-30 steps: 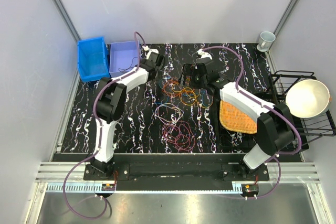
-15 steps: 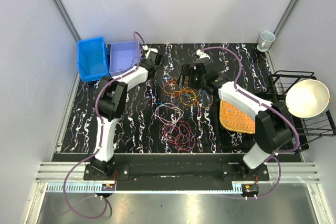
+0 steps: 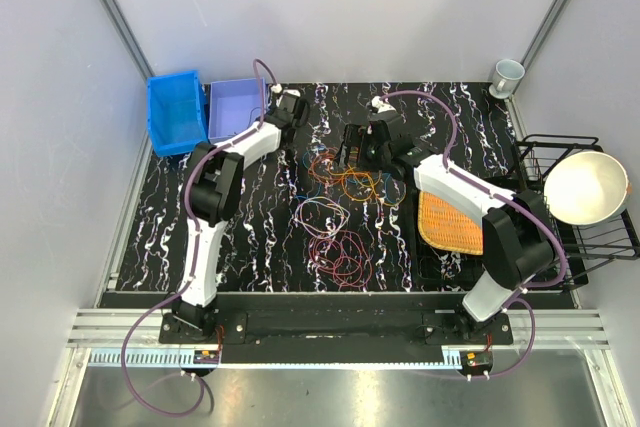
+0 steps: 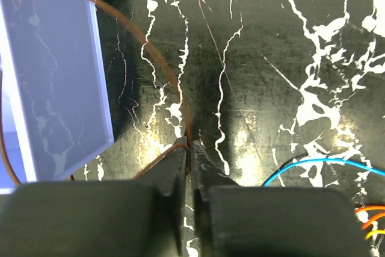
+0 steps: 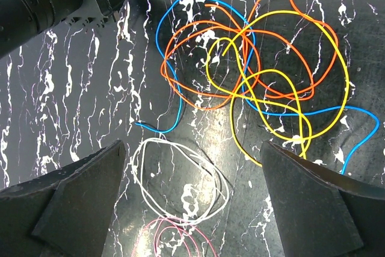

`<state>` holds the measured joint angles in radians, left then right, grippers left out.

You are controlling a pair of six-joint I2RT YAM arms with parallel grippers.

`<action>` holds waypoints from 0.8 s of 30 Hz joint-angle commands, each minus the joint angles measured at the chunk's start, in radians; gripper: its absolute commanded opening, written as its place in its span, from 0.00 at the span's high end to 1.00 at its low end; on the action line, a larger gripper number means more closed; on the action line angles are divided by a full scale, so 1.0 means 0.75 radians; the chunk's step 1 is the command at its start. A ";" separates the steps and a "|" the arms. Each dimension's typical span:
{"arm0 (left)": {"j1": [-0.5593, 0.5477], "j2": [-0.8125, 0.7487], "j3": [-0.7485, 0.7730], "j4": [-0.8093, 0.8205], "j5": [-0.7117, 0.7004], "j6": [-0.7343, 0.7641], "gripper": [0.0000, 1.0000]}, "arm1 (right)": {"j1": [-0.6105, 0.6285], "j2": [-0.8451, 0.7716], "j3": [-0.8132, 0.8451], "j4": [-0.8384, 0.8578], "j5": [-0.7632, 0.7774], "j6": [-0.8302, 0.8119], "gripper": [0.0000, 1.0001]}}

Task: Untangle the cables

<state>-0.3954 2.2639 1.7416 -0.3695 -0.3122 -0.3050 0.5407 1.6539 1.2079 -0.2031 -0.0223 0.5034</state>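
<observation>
lilac bin point(image 4: 54, 70) wall stands just beside left pincer point(image 4: 190, 147)

Your table point(image 3: 250, 237) has a black top veined with white. At its far left corner sit a blue bin point(image 3: 175, 117) and, touching its right side, a lilac tray point(image 3: 232, 107). A brown cable point(image 4: 181, 97) comes over the tray's wall and curves down onto the tabletop just beside it. Around the middle you have a tangle of orange, yellow and blue cables point(image 3: 345, 175). Nearer to you lies a whitish loop point(image 3: 322, 215), then the magenta-red loops point(image 3: 343, 255) closest to the near edge. On the right side rests a black tray point(image 3: 432, 265).
</observation>
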 commanded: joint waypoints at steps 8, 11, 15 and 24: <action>0.016 -0.138 0.048 -0.037 0.087 0.006 1.00 | -0.013 0.002 0.056 0.054 -0.048 0.022 0.00; 0.018 -0.220 0.093 -0.108 0.077 0.024 1.00 | -0.011 0.002 0.052 0.066 -0.068 0.024 0.01; 0.049 -0.312 0.161 -0.223 0.054 0.030 1.00 | -0.011 -0.002 0.050 0.070 -0.097 0.034 0.01; 0.185 -0.409 0.391 -0.329 0.103 0.041 1.00 | -0.011 -0.004 0.042 0.087 -0.148 0.055 0.02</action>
<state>-0.3073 1.9926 1.9198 -0.5816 -0.2638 -0.2878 0.5358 1.6550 1.2079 -0.1806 -0.0967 0.5274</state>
